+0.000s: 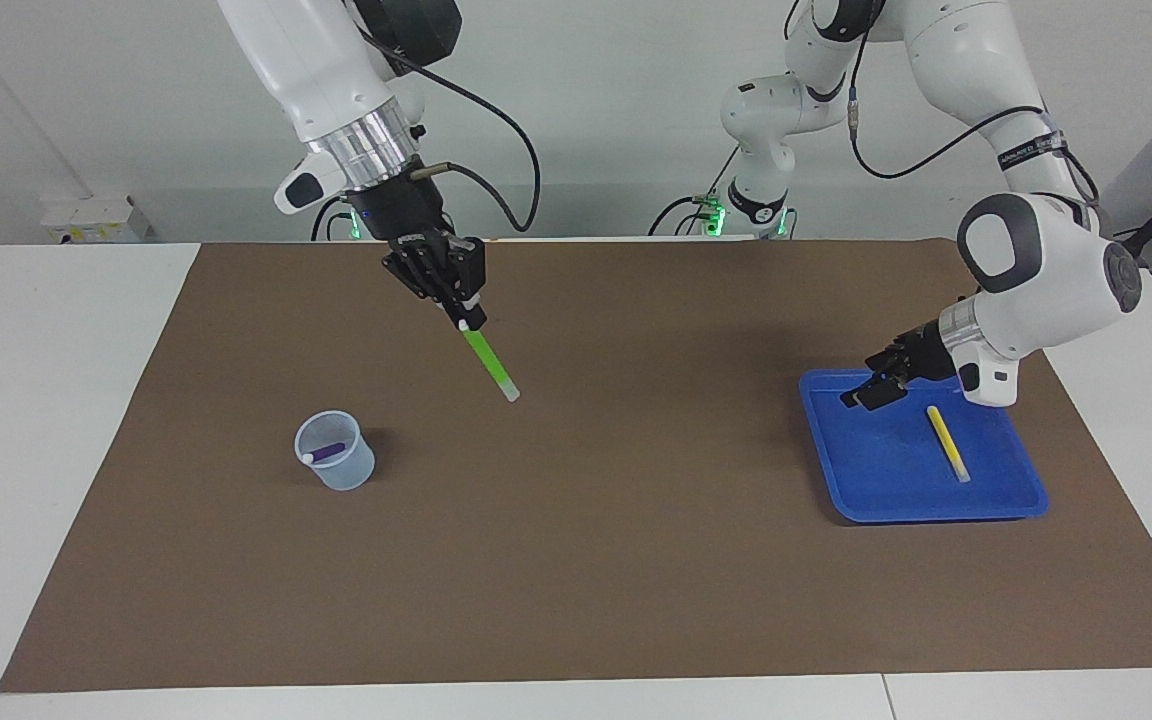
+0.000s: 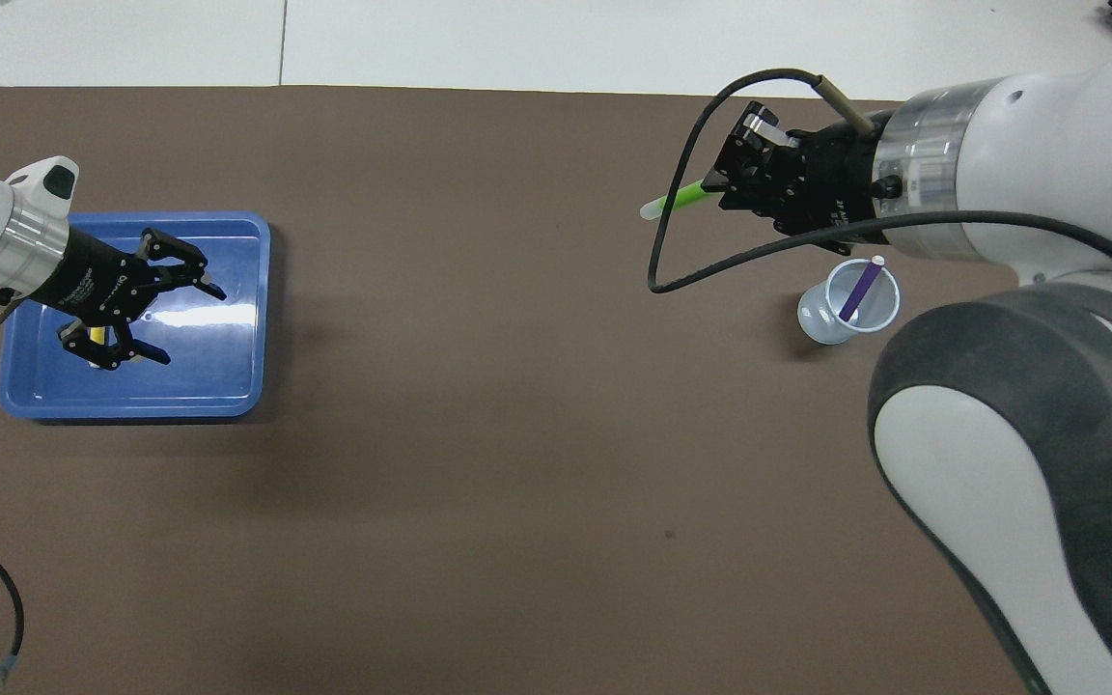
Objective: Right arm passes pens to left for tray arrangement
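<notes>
Right gripper (image 1: pixel 463 318) hangs raised and tilted, fingers closed; left gripper (image 1: pixel 861 390) hovers low, fingers spread.

— That pen (image 1: pixel 489 361) up in the air, upper middle?
— Bright green, pale tip. The yellow pen (image 1: pixel 947 442) lies in the blue tray (image 1: pixel 866 480), at the right.
— And the cup (image 1: pixel 336 466)?
— Clear, purple pen (image 1: pixel 328 451) inside. Brown mat (image 1: pixel 596 560) everywhere.

Small print on the left gripper (image 2: pixel 155 307) body, too small to read, perhaps a brand
</notes>
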